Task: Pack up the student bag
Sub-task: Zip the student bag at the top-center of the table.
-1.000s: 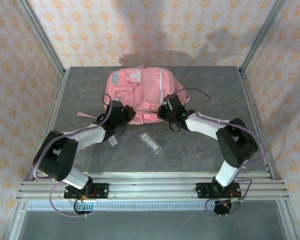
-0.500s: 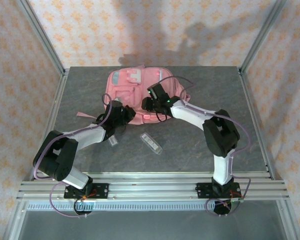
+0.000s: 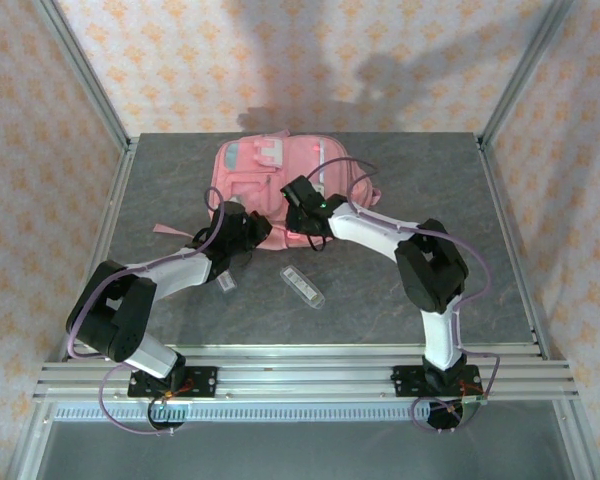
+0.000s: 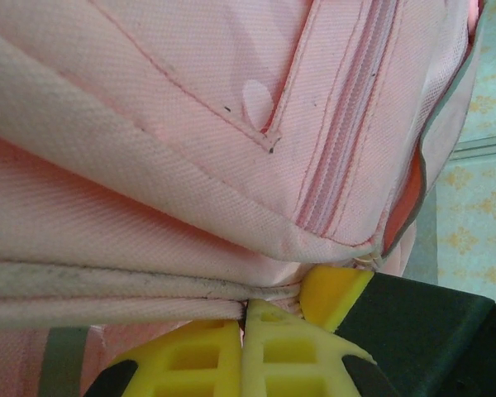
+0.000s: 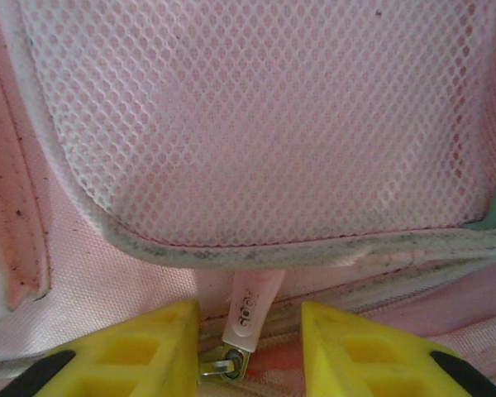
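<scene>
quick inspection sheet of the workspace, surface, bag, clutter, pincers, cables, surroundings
surface: grey table, flat.
job's things: student bag lying flat at the far middle; zip pull just below a mesh pocket.
clutter: clear case and small pale item on the table, nearer than the bag.
pincers: left pincer shut on an edge seam of the bag; right pincer open, fingers either side of the zip pull.
cables: purple cables looped along both arms.
surroundings: patterned walls, aluminium frame.

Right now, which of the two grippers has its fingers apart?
The right gripper: its yellow fingers stand apart on either side of a pink zip pull. The left gripper is pinched shut on the student bag's edge.
</scene>
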